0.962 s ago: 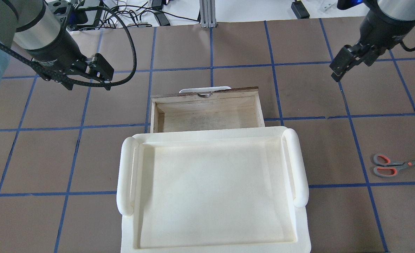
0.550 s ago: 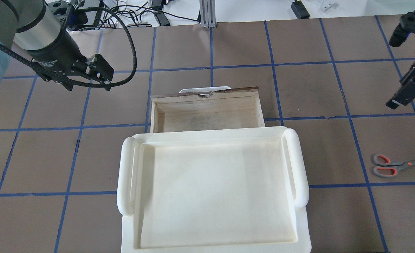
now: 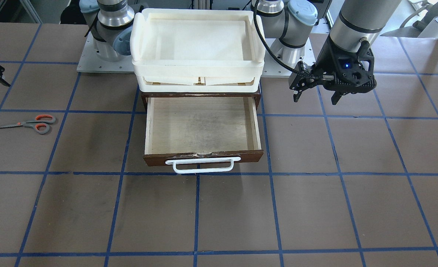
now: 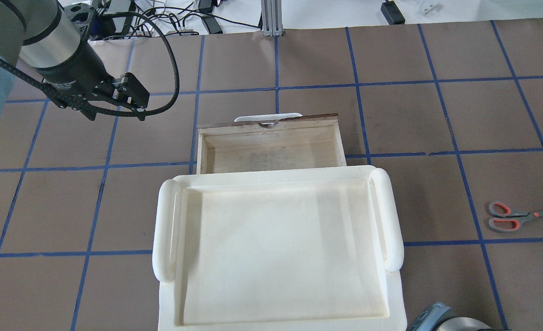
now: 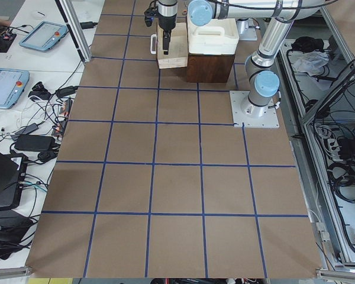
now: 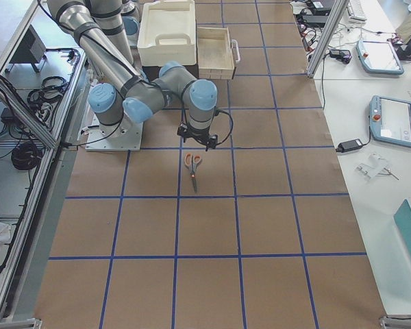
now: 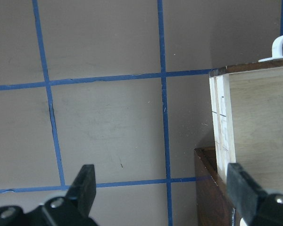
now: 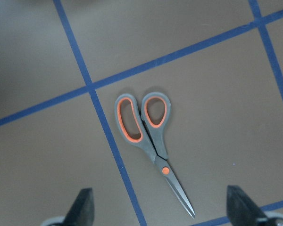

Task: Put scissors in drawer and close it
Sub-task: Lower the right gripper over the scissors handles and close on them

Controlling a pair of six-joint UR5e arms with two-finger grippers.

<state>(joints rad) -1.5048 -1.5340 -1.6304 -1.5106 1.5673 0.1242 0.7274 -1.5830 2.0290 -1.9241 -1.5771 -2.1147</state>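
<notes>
The scissors (image 4: 515,217) lie flat on the brown table at the robot's right, blades pointing away from the drawer; they also show in the front view (image 3: 29,124) and the right side view (image 6: 192,168). My right gripper (image 8: 161,207) is open and empty and hovers above the scissors (image 8: 148,136). It is outside the overhead view. The drawer (image 3: 200,126) is pulled open and empty, its white bar handle (image 3: 203,165) at the front. My left gripper (image 3: 317,97) is open and empty, raised beside the drawer's left side (image 7: 254,117).
A cream-white plastic tray (image 4: 276,177) sits on top of the dark brown cabinet (image 3: 200,93) that holds the drawer. Blue tape lines grid the table. The right arm's elbow (image 4: 437,317) pokes into the overhead view's lower right corner.
My right arm has swung from the table's far right out of the overhead view and now hangs over the scissors. The left arm, drawer and scissors have barely moved.
</notes>
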